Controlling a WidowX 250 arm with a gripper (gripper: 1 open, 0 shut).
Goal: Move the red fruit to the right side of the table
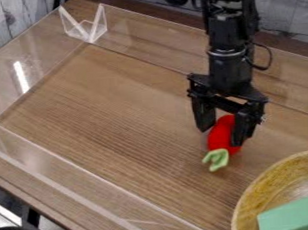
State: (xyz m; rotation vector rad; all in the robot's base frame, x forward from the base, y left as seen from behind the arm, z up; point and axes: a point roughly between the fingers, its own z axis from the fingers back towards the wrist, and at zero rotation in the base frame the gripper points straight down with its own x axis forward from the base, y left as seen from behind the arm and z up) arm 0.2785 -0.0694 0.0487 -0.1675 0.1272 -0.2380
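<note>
The red fruit (222, 142) lies on the wood-grain table (102, 101) toward its right side, glossy red with its pale green cap pointing to the front. My gripper (227, 127) hangs straight down over it. Its dark fingers (200, 115) stand spread on either side of the fruit's upper end, with a gap showing, so the gripper is open. The fruit rests on the tabletop on its own.
A round yellowish wooden bowl (273, 193) sits at the front right corner with a green block (303, 219) in it. Low clear acrylic walls (55, 180) edge the table. A clear folded stand (83, 24) is at the back left.
</note>
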